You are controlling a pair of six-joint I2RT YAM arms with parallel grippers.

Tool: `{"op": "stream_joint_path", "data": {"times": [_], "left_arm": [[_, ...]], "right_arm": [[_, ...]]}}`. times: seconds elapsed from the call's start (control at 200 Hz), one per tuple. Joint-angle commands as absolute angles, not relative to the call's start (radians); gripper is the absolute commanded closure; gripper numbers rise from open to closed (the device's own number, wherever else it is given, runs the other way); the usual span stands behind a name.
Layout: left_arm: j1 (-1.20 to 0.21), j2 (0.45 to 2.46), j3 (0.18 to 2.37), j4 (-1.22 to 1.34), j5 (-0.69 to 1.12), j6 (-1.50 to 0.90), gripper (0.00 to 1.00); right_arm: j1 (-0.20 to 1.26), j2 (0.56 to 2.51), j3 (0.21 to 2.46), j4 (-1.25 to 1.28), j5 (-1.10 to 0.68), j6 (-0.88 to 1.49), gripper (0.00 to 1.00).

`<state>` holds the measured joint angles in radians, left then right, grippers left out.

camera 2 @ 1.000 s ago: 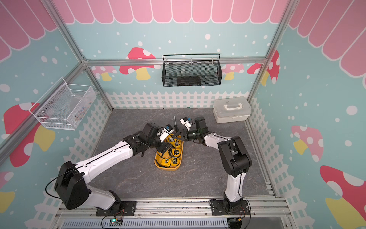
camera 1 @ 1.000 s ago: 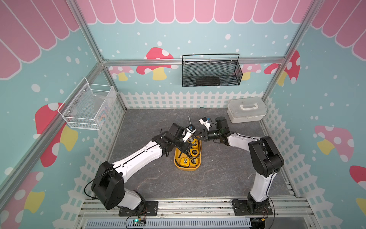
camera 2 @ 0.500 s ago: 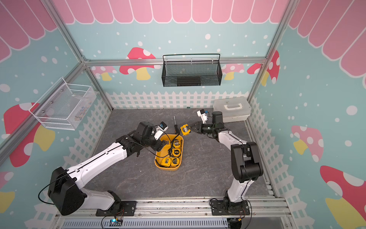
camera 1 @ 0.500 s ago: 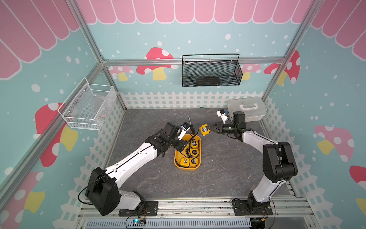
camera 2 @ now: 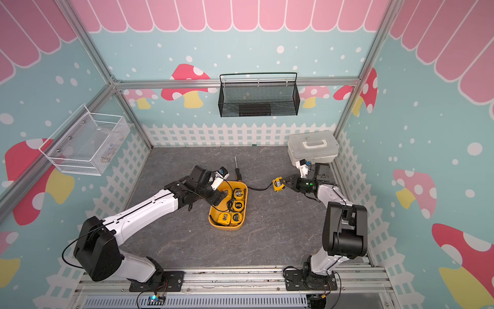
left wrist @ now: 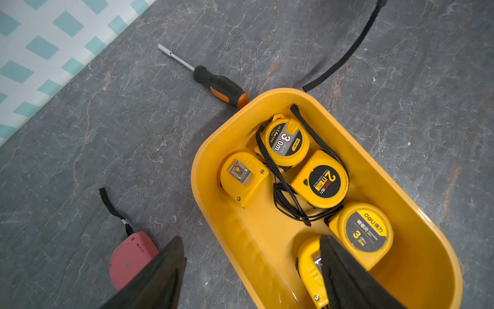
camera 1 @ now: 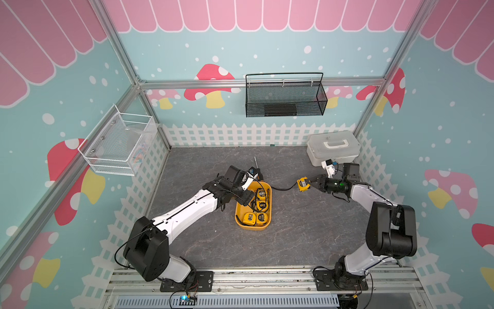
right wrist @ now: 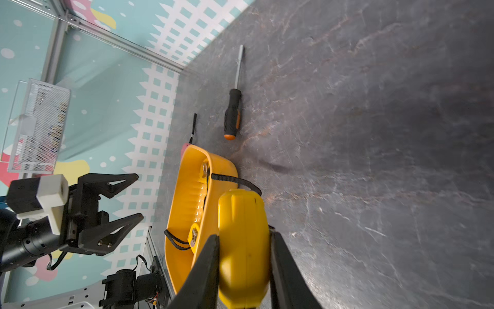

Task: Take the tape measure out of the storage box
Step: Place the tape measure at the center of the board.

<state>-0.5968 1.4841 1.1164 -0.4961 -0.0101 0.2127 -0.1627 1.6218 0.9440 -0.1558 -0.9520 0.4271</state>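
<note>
The storage box [camera 1: 252, 228] is a shallow yellow tray on the grey floor; several yellow tape measures [left wrist: 287, 141] lie inside it. To the right of the box, outside it, my right gripper [camera 1: 311, 184] is shut on one yellow tape measure [camera 1: 303, 184], with a finger on each flat side [right wrist: 243, 240]. Its black strap [camera 1: 283, 188] trails back toward the box. My left gripper [left wrist: 251, 239] is open astride the box's left wall: one finger is over the floor, the other inside above a tape measure.
A red tape measure [left wrist: 131, 256] lies on the floor left of the box. A black-and-orange screwdriver [camera 1: 256, 168] lies just behind it. A white lidded case [camera 1: 332, 147] sits at the back right. A black mesh basket [camera 1: 284, 101] and a white wire basket [camera 1: 117, 144] hang on the walls.
My right gripper has carried the yellow tape measure from above the box out to the right. The left arm has stayed almost still at the box's left wall.
</note>
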Motion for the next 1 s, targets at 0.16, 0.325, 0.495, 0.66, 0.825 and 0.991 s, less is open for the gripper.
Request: {"op": "stream_joint_path", "data": {"times": [0.16, 0.325, 0.495, 0.66, 0.825, 0.991], "left_arm": [[-0.591, 1.497, 1.125, -0.469, 0.018, 0.199, 0.20], [-0.592, 1.503, 1.119, -0.468, 0.023, 0.188, 0.20], [-0.591, 1.509, 1.116, -0.464, 0.022, 0.183, 0.20], [-0.591, 1.514, 1.108, -0.462, 0.030, 0.178, 0.20], [-0.592, 1.521, 1.104, -0.462, 0.032, 0.169, 0.20], [-0.591, 1.532, 1.102, -0.462, 0.041, 0.159, 0.20]], "right_arm": [[-0.209, 1.679, 0.904, -0.173, -0.934, 0.379, 0.72], [-0.233, 1.708, 0.890, -0.170, -0.925, 0.372, 0.72], [-0.249, 1.732, 0.881, -0.162, -0.923, 0.373, 0.71], [-0.261, 1.752, 0.871, -0.152, -0.917, 0.374, 0.71], [-0.270, 1.778, 0.867, -0.147, -0.912, 0.374, 0.71], [-0.274, 1.790, 0.862, -0.149, -0.898, 0.371, 0.70]]}}
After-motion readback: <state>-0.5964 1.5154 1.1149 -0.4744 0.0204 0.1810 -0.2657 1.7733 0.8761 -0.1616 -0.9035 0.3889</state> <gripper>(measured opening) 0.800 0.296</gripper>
